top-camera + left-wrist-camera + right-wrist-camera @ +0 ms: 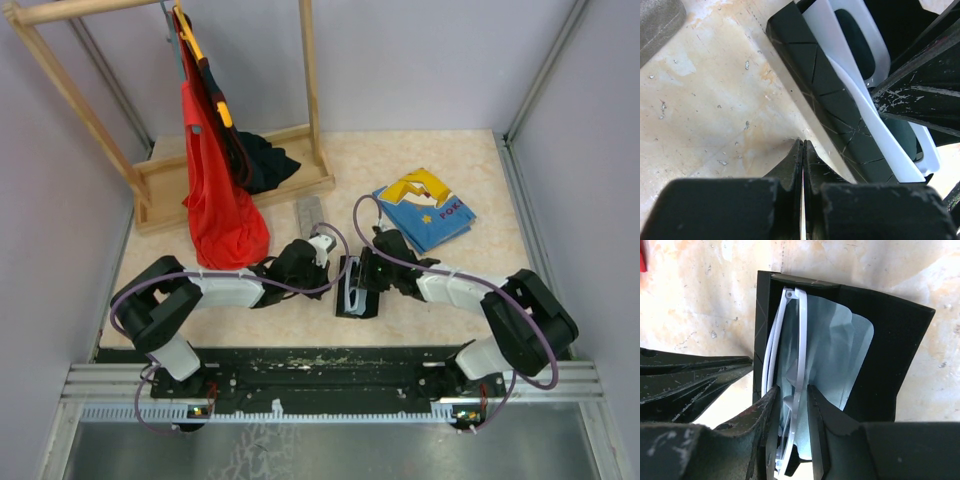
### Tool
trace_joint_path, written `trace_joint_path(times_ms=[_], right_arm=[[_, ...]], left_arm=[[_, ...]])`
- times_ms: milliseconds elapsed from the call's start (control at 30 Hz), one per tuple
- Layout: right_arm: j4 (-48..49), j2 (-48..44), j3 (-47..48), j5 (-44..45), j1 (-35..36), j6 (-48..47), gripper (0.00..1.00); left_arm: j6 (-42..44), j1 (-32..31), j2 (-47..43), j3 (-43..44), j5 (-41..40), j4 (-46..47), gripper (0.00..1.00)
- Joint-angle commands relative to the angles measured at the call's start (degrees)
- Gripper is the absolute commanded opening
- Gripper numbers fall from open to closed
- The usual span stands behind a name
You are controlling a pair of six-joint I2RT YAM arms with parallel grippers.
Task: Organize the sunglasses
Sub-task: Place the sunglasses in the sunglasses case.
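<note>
Okay, on my right wrist feed the right gripper (pixel 791 390) has its scratched black fingers parted a little, standing astride the folded white sunglasses (pixel 801 335). I see a sliver of gap on the 3 o'clock side, so I read no pinch. The thick, glossy plastic frame stands on edge inside the black case (pixel 890 355), a matte oblong creased into triangular panels, with its flap laid open. A crumpled light-blue cloth (pixel 840 350) lies in the case at 3 o'clock of the frame. The left gripper (pixel 802 143) is pressed tight together with nothing between its pads, its tips just beside the case's panelled wall. On the right wrist feed it pokes in as a dark wedge at 9 o'clock. Overhead, the case sits between both wrists on the speckled beige, stone-look table (pixel 420 150). A grey felt-like case (pixel 310 212) lies at 11 o'clock of it.
</note>
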Motion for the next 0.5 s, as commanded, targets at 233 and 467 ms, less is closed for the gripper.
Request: trace_joint_path(times_ms=[233, 467], right_arm=[[-6.37, -4.66, 3.15, 4.43, 0.36, -2.72, 0.30], [-6.80, -5.89, 2.72, 4.97, 0.33, -2.74, 0.30]], left_arm=[[-0.05, 0.36, 1.12, -0.68, -0.23, -3.34, 0.00], [0.06, 0.37, 1.21, -0.68, -0.15, -3.33, 0.00]])
